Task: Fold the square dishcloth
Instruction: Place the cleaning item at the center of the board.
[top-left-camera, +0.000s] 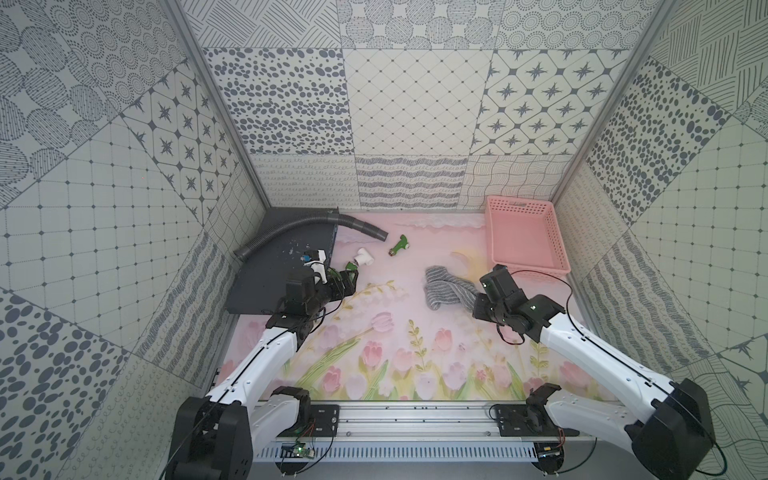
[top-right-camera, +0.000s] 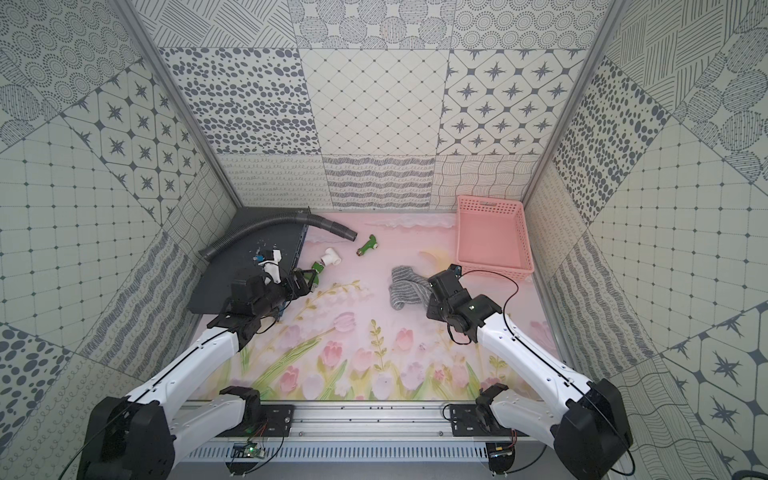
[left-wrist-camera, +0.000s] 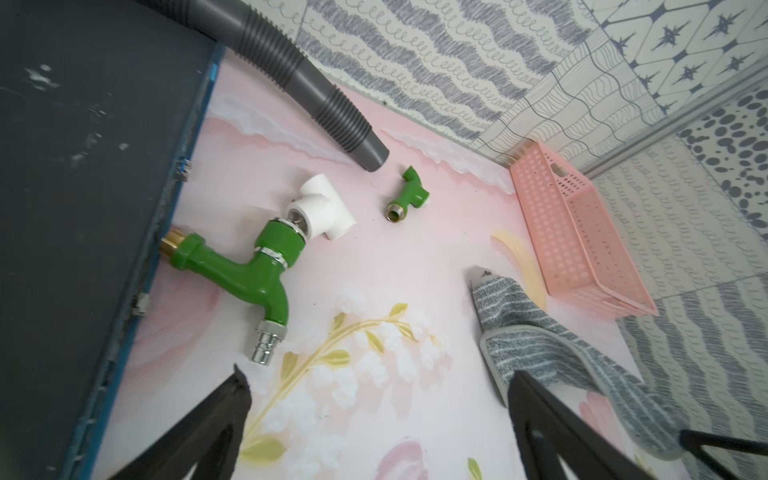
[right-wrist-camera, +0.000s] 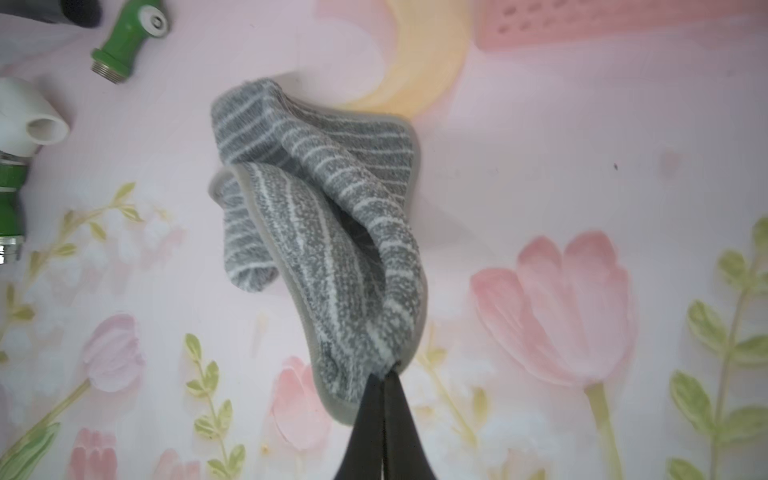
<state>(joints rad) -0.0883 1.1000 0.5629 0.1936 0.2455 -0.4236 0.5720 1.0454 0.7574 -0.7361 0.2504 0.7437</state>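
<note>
The square dishcloth (top-left-camera: 446, 286) (top-right-camera: 409, 286), grey with thin white stripes, lies crumpled right of centre on the floral mat in both top views. My right gripper (right-wrist-camera: 384, 374) is shut on one hemmed edge of the dishcloth (right-wrist-camera: 332, 208), which bunches away from the jaws in loose folds. My left gripper (left-wrist-camera: 376, 372) is open and empty over the mat, beside the dark board. The dishcloth (left-wrist-camera: 540, 340) sits just past one of its fingers, apart from it. In a top view the left gripper (top-left-camera: 351, 274) is well left of the cloth.
A pink plastic basket (top-left-camera: 532, 269) stands at the back right, just behind the cloth. A dark board (top-left-camera: 270, 282) lies at the left with a grey corrugated hose (top-left-camera: 299, 230) across it. A green tap joined to a white tee (left-wrist-camera: 249, 266) and a small green fitting (top-left-camera: 400, 245) lie behind the left gripper.
</note>
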